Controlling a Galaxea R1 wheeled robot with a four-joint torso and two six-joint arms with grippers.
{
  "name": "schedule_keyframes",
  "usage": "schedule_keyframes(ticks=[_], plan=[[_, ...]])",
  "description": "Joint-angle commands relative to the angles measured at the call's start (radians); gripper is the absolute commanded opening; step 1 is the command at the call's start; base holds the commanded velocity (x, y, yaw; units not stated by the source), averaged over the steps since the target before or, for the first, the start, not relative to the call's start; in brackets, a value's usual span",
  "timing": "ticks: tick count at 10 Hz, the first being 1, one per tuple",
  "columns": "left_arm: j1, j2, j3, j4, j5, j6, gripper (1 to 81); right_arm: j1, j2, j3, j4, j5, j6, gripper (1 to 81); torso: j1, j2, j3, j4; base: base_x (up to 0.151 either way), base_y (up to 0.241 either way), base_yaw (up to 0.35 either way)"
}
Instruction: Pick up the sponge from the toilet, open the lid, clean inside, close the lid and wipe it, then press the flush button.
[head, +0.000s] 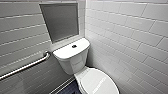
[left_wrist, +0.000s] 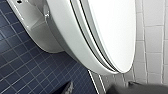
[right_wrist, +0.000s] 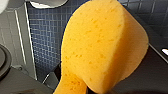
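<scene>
Toilet (head: 75, 62) fills the tiled corner, from centre toward six o'clock in our head view. Its lid (head: 98, 83) lies shut at five o'clock. The sponge (right_wrist: 100, 45) hangs bent above the blue floor tiles (right_wrist: 45, 37), its narrow end pinched by our right gripper (right_wrist: 72, 87). Our left gripper (left_wrist: 105, 88), beside the bowl's front, is spread. The flush button (head: 74, 46) sits mid-tank.

One toilet (head: 73, 58), one sponge (right_wrist: 100, 50), one grab bar (head: 25, 67)
</scene>
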Motion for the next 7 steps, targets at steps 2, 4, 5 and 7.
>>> schedule_keyframes(ticks=[2, 4, 5, 7], plan=[[-0.129, 0.047, -0.033, -0.067, 0.061, 0.001, 81.1, 0.011, -0.041, 0.016, -0.031, -0.036, -0.001, 1.0, 0.000, 0.000, 0.000, 0.000, 0.000, 0.000, 0.000], [-0.160, 0.107, -0.076, -0.094, 0.065, -0.001, 81.1, 0.011, -0.041, 0.018, -0.031, -0.036, -0.002, 1.0, 0.000, 0.000, -0.035, 0.000, 0.000, 0.000, 0.000], [-0.172, 0.122, -0.079, -0.098, 0.065, -0.001, 81.1, 0.014, -0.039, 0.016, -0.031, -0.036, -0.001, 1.0, 0.000, 0.000, -0.054, 0.000, 0.000, 0.000, 0.000], [-0.189, 0.136, -0.079, -0.102, 0.065, -0.001, 81.1, 0.020, -0.035, 0.018, -0.028, -0.036, -0.001, 1.0, 0.000, 0.000, -0.037, 0.000, 0.000, 0.000, 0.000]])
